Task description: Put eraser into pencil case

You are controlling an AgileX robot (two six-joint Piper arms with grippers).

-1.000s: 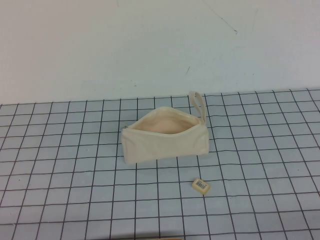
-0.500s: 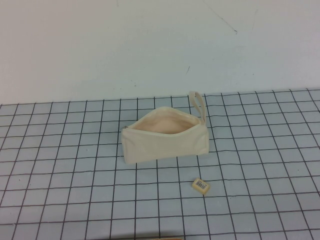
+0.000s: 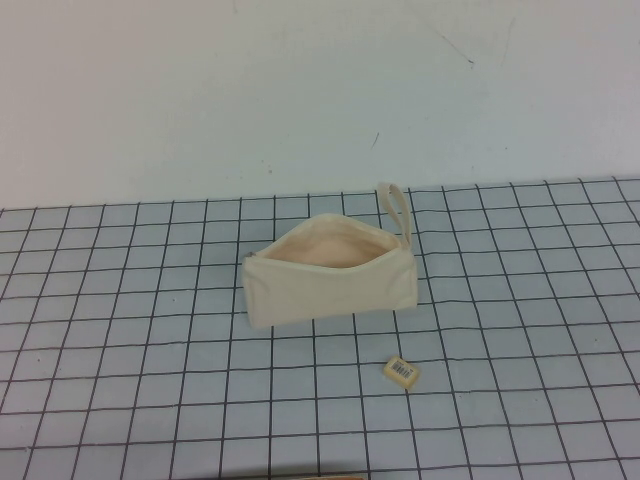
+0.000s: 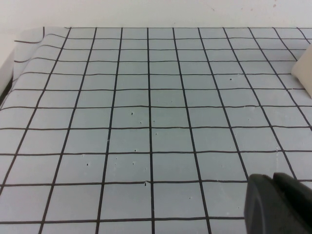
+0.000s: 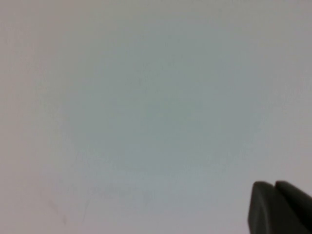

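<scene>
The cream pencil case (image 3: 330, 277) lies on the gridded mat with its mouth unzipped, peach lining showing, and its wrist loop (image 3: 398, 208) at the far right end. The small yellow-beige eraser (image 3: 402, 371) with a barcode label lies on the mat just in front of the case's right end. Neither arm shows in the high view. My left gripper (image 4: 273, 181) is shut and empty, low over bare mat; an edge of the pencil case (image 4: 304, 73) shows far off. My right gripper (image 5: 274, 187) is shut and empty, facing a blank pale surface.
The grey gridded mat (image 3: 120, 330) covers the table up to a white wall (image 3: 300, 90) behind. In the left wrist view the mat's left edge (image 4: 29, 41) curls up by a white border.
</scene>
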